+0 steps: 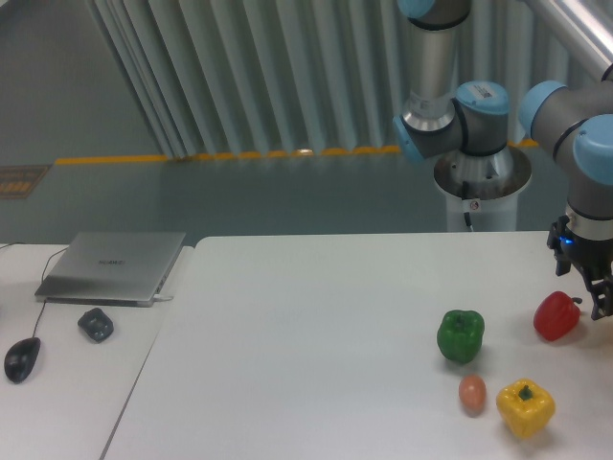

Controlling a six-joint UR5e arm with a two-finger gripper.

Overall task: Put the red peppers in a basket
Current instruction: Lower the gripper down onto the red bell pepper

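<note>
The red pepper lies on the white table near the right edge, glossy, with its dark stem pointing right. My gripper hangs just above and slightly right of it. The jaws look spread, with one dark finger beside the stem and the other higher on the left. Nothing is held between them. The basket is out of view.
A green pepper sits left of the red one, with a yellow pepper and a small orange-brown egg-shaped item in front. On the left desk are a closed laptop, a mouse and a small dark object.
</note>
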